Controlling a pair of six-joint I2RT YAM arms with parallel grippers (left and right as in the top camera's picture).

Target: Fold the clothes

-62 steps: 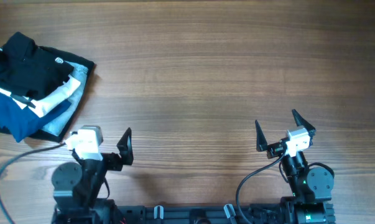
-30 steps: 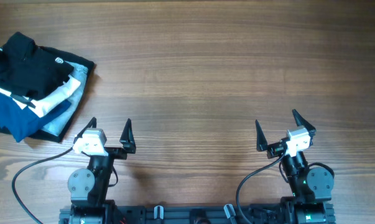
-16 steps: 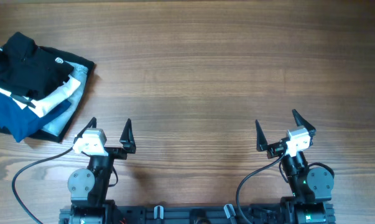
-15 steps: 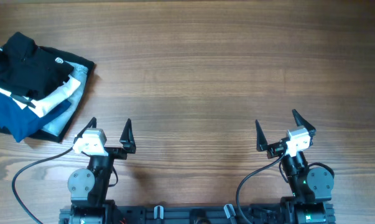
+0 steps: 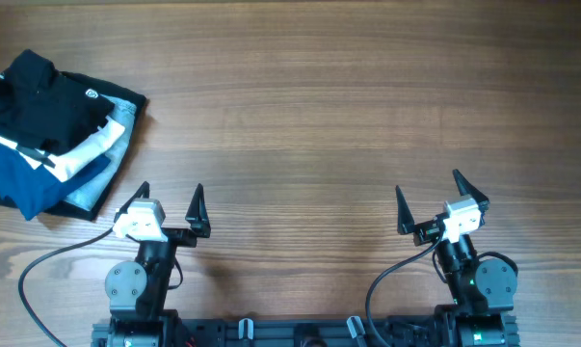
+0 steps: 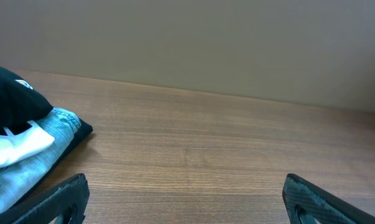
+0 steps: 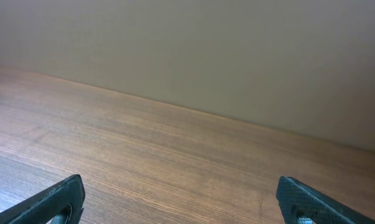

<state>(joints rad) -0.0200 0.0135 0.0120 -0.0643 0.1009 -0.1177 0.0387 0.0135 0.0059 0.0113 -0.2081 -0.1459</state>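
Black T-shirt (image 5: 32, 89) unmoved; left fingers (image 5: 197, 208) now face forward, apart

Black T-shirt (image 5: 28, 89) cut off at left edge, lettering (image 5: 91, 94) unreadable

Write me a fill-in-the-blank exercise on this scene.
The black T-shirt tops the garment heap on the robot's ____ side of the table.
Both the left gripper and the right gripper are ____ and hold nothing.
The T-shirt's round logo is ____.
Missing: left; open; white.
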